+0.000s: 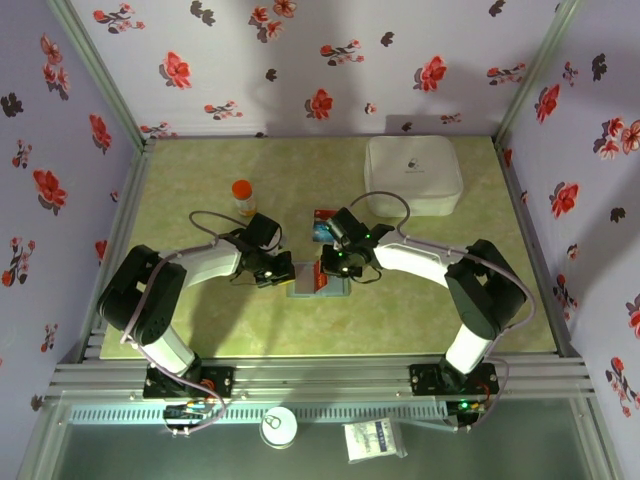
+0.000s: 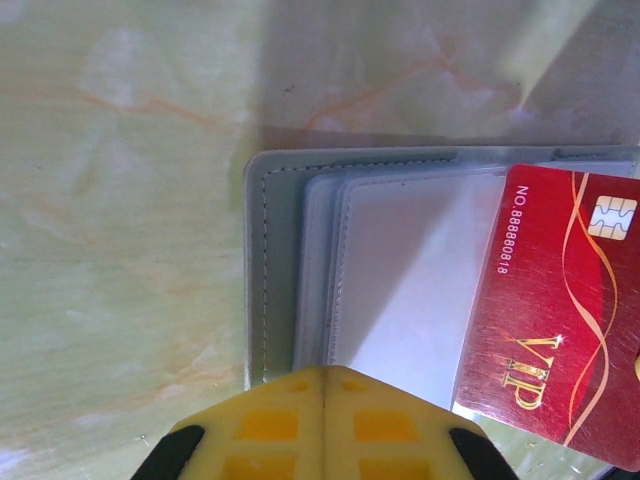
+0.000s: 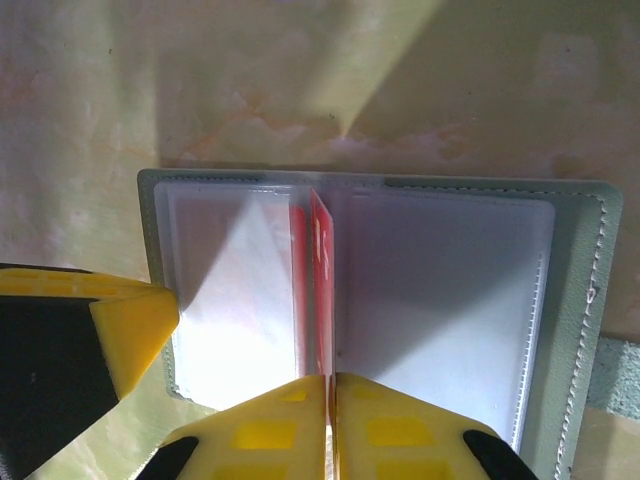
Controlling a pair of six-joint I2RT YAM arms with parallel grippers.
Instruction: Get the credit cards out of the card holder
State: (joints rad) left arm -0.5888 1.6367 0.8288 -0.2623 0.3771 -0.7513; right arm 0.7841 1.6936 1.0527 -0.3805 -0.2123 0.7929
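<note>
- The card holder [image 1: 318, 281] lies open at mid-frame in the top view. The left gripper [image 2: 323, 385], jaws closed and empty, seems to pin its edge.
- The right gripper [image 3: 330, 388] pinches the red card [image 3: 319, 270] edge-on.
- The card looks light, stiff and slick, so the exposed end is likely the best hold.

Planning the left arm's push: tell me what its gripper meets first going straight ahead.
The card holder: its clear sleeves lie directly ahead of the shut left gripper, seemingly touching its near edge. The red VIP card sits right of that line.
</note>
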